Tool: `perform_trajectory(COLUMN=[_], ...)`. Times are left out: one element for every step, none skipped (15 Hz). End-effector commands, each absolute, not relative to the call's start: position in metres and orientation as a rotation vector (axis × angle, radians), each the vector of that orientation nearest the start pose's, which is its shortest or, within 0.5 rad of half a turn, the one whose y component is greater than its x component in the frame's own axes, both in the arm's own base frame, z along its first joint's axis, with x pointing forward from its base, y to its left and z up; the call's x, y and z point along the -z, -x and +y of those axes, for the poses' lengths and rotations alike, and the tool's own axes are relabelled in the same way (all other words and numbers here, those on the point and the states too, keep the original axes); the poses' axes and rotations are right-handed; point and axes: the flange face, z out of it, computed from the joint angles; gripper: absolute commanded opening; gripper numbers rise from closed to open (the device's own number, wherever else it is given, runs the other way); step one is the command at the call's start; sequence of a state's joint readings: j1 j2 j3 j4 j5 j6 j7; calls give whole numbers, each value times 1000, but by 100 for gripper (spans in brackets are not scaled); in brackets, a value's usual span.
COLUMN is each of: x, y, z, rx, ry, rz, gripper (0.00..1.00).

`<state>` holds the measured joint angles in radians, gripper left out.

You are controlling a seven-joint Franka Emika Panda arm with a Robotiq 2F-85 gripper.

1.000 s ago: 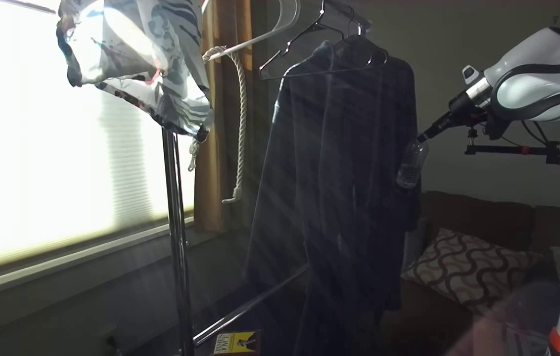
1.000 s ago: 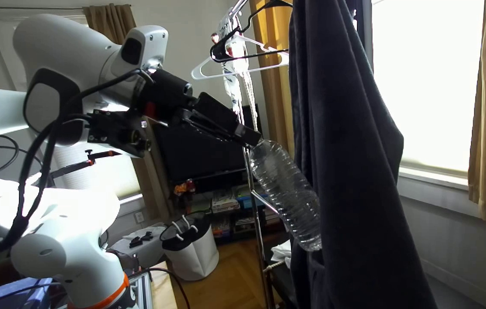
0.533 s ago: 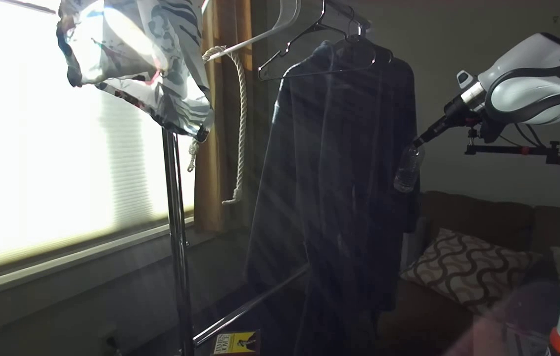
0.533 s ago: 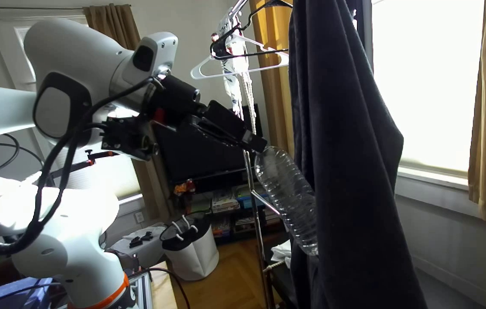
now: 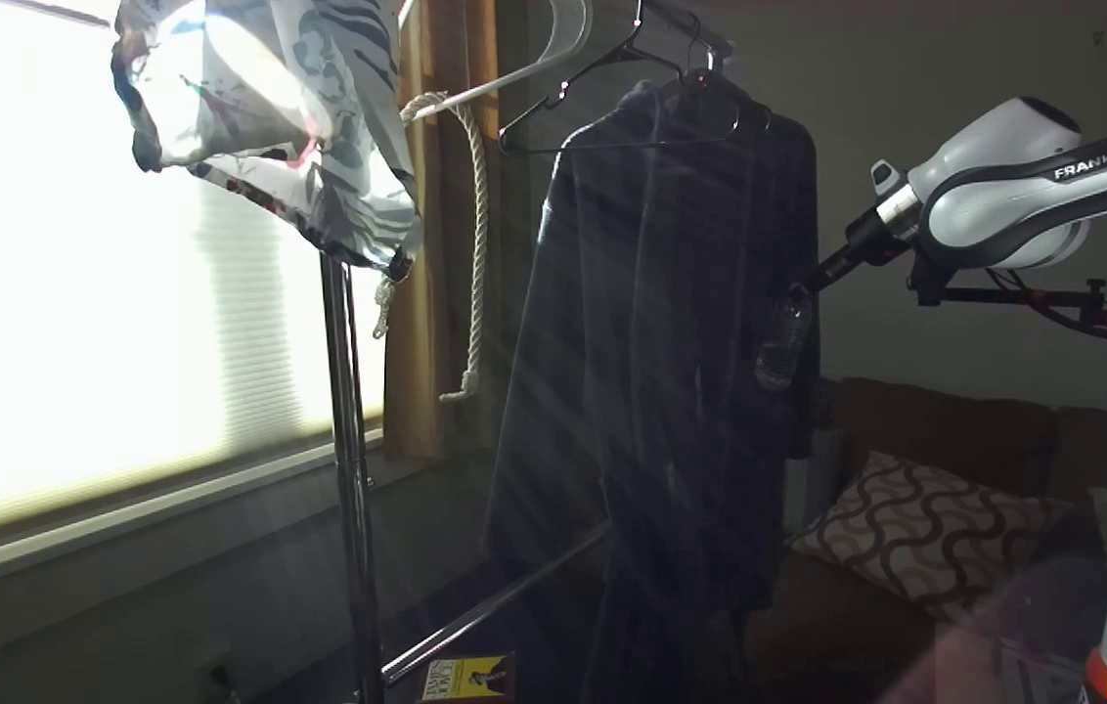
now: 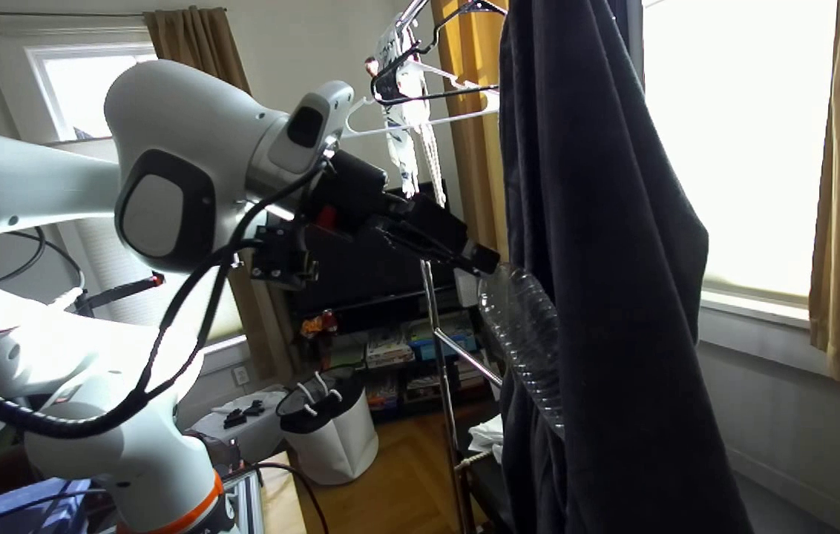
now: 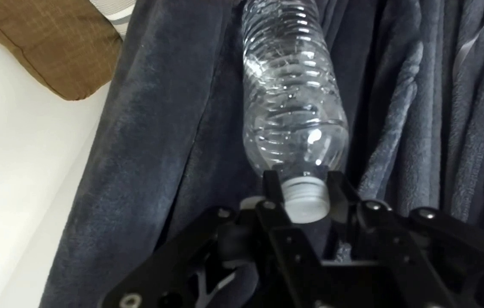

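Toward twelve o'clock in the wrist view, a clear bottle juts from the gripper, clenched on its white cap. A dark robe hangs at nine and three o'clock; a brown couch shows at ten.

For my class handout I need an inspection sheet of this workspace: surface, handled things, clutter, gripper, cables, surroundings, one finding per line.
Surface: a light wood board shows beside the mounted robot arm in an exterior view.
Handled things: clear plastic bottle with a white cap, tilted; the hanging dark garment partly hides its lower end in an exterior view, contact unclear.
Clutter: boxes on a shelf; a yellow printed item, perhaps a book.
Gripper: closed on the bottle at its cap.
Cables: black cable sags in a loop below the arm.
Surroundings: bright window, brown sofa, patterned pillow, fabric bin.
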<state>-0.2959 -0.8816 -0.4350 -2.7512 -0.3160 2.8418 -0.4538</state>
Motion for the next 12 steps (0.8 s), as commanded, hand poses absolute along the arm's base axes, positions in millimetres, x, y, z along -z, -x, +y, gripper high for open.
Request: perform_trajectory(x=[-559,-557,-552,-551,-551,-550,-548,-547,-545,-543,-541,-537], y=[-284,-290,-277,-281,-285,-287,-291,-295,-300,-305,-312,-317], z=[-240,-240,-237,-237,-238,-238,-237,-238,-239,-239,-239,-239], rx=[1614,1620,1569,1580,1578,1574,1600,1640,1659,1684,1710,1730], ry=[3138,3159,3168,3169,3173,3177,3148,3119,3097,3078,3061,3050], rz=[79,70,51,49,47,46,72,94,112,123,128,134], gripper=[8,8,31,31,31,8,8,8,8,8,8,8])
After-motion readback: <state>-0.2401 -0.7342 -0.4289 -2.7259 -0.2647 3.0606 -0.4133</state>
